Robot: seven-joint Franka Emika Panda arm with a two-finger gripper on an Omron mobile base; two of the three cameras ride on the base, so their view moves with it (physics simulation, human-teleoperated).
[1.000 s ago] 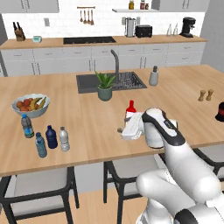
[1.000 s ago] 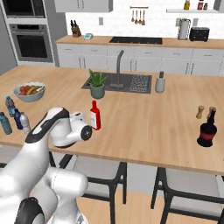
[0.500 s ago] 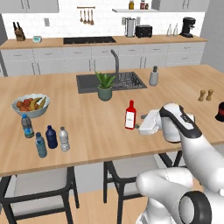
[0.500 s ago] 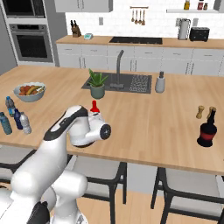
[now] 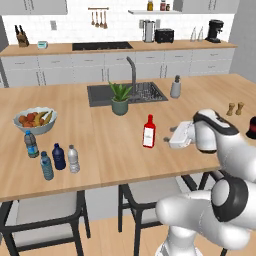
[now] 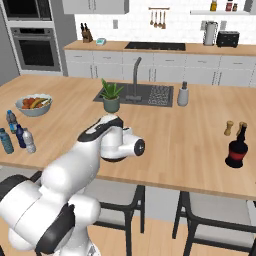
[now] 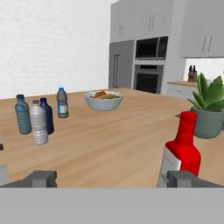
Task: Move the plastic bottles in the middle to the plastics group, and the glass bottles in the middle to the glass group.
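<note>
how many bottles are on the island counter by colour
Clear with blue label: 2, one near the fruit bowl and one at the front
Navy blue: 1
Clear greyish: 1
Red with white label: 1
Dark with red base: 1
Total: 6

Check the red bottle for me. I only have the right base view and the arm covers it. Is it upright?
Observer: Yes. In the left base view the red bottle stands upright on the counter, in front of the hand and apart from it.
Operator: Jaws?
Observer: The hand view shows the jaws wide open, with nothing between them.
Operator: Lined up?
Observer: Not quite. In the hand view the bottle sits beyond the tip at the picture's right, not centred.
</note>
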